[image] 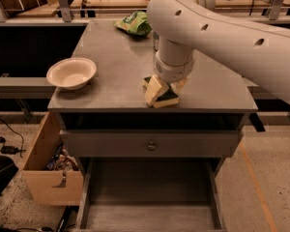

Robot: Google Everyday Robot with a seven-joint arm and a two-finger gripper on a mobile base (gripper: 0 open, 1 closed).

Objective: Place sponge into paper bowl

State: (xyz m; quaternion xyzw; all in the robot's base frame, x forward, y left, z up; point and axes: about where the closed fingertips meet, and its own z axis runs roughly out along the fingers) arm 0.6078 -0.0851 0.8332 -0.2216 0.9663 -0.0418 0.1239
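The sponge [167, 99], dark green on top over pale yellow foam, sits low at the front of the grey table, just right of the middle. My gripper [166, 88] comes straight down from the big white arm and is shut on the sponge, with one pale finger [154, 90] on its left side and the other on its right. The paper bowl [71, 72], cream-white, shallow and empty, stands upright near the table's left edge, well to the left of the gripper.
A light-green snack bag [134, 23] lies at the back of the table [116, 66]. Below the top, a bottom drawer [150, 192] is pulled open. A cardboard box [46, 168] with clutter stands at the lower left. Shelving runs behind the table.
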